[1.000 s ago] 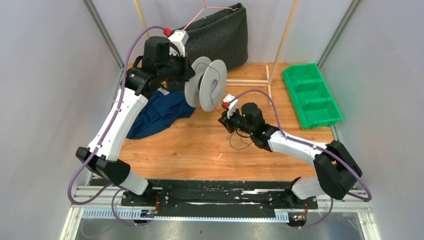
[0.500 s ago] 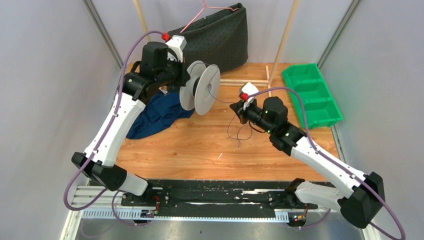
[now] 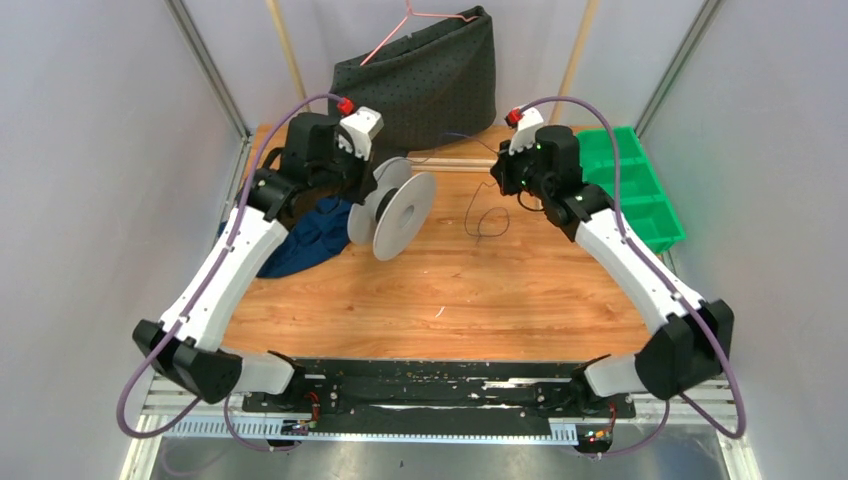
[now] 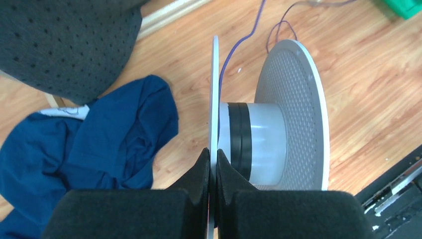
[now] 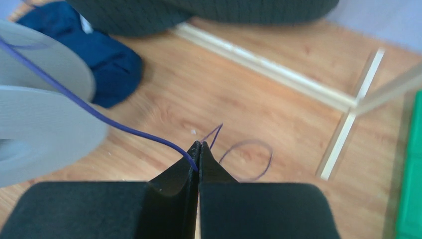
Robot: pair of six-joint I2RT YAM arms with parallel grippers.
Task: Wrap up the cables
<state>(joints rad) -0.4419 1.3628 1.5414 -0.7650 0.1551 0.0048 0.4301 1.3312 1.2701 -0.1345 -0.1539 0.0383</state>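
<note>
Between the fingers of the right gripper (image 5: 198,148), which are pressed fully together, the cable (image 5: 99,112) is pinched right at the tips. From the pinch it runs in a slack curve up and left to the spool (image 5: 45,144) and passes in between the two flanges. Past the tips a slack end curls into a loose loop over the table (image 5: 259,94). I cannot tell whether that loop touches the wood.

The left gripper (image 4: 212,158) is also closed. Its two fingers clamp the thin edge of the spool's near flange, one on each face. The spool is held clear of the table with its axis roughly level. A black band sits around the hub, with a strip of bare white hub between it and the gripped flange, and the strand leaves from there toward the back of the table.

From above, the spool (image 3: 395,215) is left of centre. The right gripper (image 3: 497,180) is well apart from it, toward the back right, and the loop dangles below it. A blue cloth (image 3: 300,235) lies under the left arm. A dark bag (image 3: 430,80) stands at the back with a pink hanger (image 3: 400,35) above it. A green bin (image 3: 630,185) sits at the right edge.
</note>
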